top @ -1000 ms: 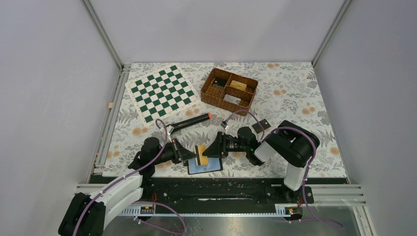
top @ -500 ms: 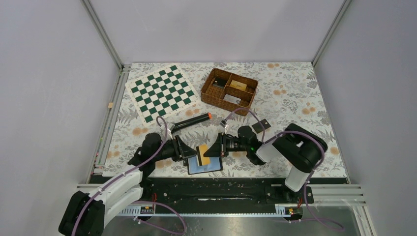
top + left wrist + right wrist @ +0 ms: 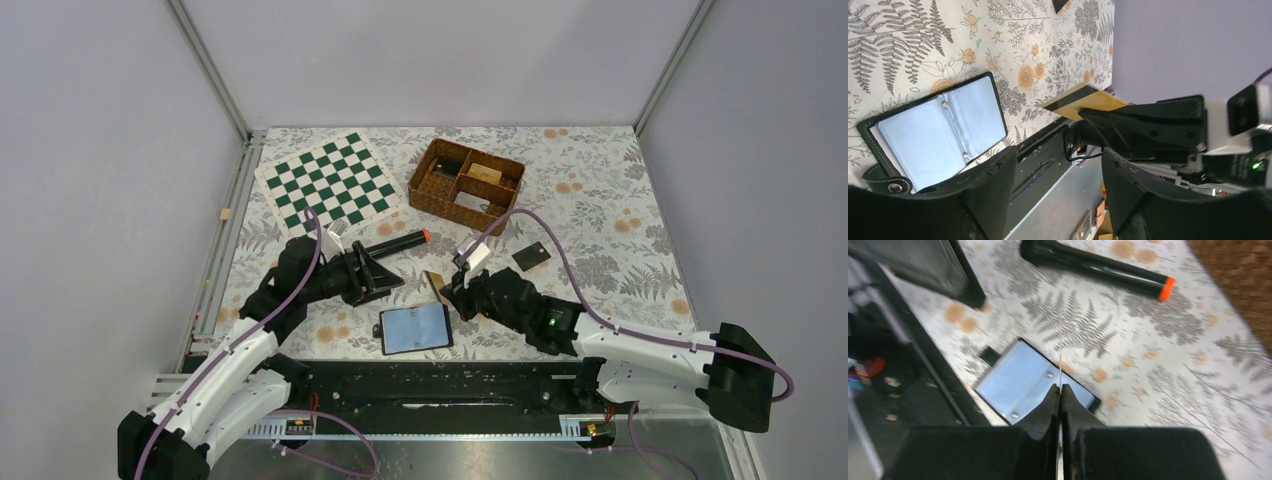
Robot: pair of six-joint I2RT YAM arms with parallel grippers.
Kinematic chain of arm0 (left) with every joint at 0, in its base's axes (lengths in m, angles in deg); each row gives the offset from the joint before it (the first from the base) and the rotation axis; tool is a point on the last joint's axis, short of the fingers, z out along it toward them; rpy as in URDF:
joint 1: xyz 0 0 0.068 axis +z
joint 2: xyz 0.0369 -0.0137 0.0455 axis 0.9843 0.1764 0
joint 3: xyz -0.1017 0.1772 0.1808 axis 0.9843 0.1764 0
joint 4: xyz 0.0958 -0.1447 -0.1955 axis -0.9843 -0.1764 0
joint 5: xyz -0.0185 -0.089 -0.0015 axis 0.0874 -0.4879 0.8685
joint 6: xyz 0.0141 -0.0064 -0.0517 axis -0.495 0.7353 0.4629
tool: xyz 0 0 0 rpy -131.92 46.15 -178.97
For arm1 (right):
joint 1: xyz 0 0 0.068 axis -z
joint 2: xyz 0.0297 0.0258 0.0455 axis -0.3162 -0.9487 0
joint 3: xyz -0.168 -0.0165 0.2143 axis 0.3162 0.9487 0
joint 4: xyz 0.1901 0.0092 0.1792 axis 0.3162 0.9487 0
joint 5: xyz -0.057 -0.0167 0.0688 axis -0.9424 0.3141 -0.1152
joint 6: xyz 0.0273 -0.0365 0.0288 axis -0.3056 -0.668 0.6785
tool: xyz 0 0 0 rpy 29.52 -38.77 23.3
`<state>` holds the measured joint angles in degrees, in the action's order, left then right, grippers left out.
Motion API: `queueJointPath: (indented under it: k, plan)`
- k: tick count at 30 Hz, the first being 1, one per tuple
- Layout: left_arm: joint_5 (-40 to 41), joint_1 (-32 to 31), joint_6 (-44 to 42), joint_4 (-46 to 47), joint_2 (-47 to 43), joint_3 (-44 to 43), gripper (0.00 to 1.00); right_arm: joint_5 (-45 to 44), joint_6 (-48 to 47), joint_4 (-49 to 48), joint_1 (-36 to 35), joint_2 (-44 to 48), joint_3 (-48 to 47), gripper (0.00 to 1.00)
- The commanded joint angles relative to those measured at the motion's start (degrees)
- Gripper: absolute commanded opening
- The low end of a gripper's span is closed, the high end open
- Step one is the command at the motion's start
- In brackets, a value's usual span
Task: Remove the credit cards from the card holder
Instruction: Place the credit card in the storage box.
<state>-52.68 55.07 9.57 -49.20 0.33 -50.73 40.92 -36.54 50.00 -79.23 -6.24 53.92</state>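
Observation:
The card holder [image 3: 415, 328] lies open on the table near the front edge, its blue-grey panels facing up [image 3: 938, 130] [image 3: 1020, 380]. My right gripper [image 3: 447, 293] is shut on the orange-yellow credit card [image 3: 434, 283], held in the air just beyond the holder. In the left wrist view this card [image 3: 1084, 100] shows its dark stripe; in the right wrist view it [image 3: 1061, 347] is edge-on between my right gripper's [image 3: 1060, 396] jaws. My left gripper [image 3: 389, 277] [image 3: 1058, 185] stands open and empty to the card's left. A dark credit card [image 3: 531, 256] lies flat on the table further right.
A black cylinder with an orange tip [image 3: 388, 245] [image 3: 1098, 265] lies behind the left gripper. A brown wicker basket [image 3: 466, 180] stands at the back centre. A green and white chessboard [image 3: 330, 188] lies at the back left. The black rail [image 3: 450, 385] runs along the near edge.
My left gripper opened, let go of the orange-yellow card and moved up. My right gripper shut on that card in the air, after my left gripper had lifted it.

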Motion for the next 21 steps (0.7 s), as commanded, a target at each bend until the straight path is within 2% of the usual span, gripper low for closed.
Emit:
queueJointPath:
  k: [1, 4, 9, 13, 17, 21]
  plan:
    - [0.09, 0.20, 3.01, -4.62, -1.84, -4.44, 0.63, -21.81, -16.51, 8.79, -7.12, 1.84, -2.36, 0.00]
    - [-0.43, 0.19, 4.87, -4.62, -2.25, -5.48, 0.65, -30.71, -23.29, 9.45, -11.84, -0.10, -4.08, 0.00]
    - [-1.53, 0.09, 6.02, -3.73, 0.17, -5.06, 0.65, -39.33, -29.97, 9.02, -19.01, -5.88, -8.92, 0.00]
    - [-2.62, -0.05, 8.05, -0.03, 1.32, -2.78, 0.65, -43.15, -33.68, 8.27, -22.91, -12.00, -12.55, 0.00]
    - [-1.77, -0.24, 7.77, 0.78, 1.85, -1.95, 0.65, -45.03, -33.18, 8.91, -25.79, -18.56, -16.88, 0.00]
    - [-2.25, -0.43, 8.33, 1.59, 2.88, -0.74, 0.64, -45.03, -32.56, 7.52, -27.05, -21.22, -18.63, 0.00]
